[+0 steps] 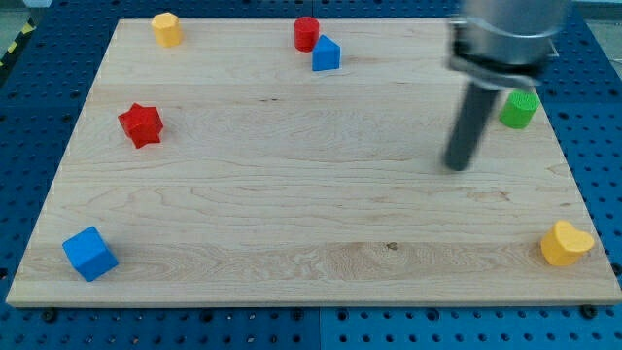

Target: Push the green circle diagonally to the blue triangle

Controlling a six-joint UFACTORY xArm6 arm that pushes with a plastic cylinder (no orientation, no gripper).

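Note:
The green circle (519,109) stands near the board's right edge, in the upper half of the view. The blue triangle (326,53) sits near the top middle, touching or just beside a red cylinder (307,33). My tip (456,166) rests on the board below and to the left of the green circle, clearly apart from it. The rod rises toward the view's top right and its mount hides no part of the green circle.
A red star (141,123) lies at the left. A blue cube (89,253) sits at the bottom left corner. A yellow block (167,29) is at the top left, and a yellow heart-like block (567,243) at the bottom right. The wooden board (292,194) ends on a blue pegboard.

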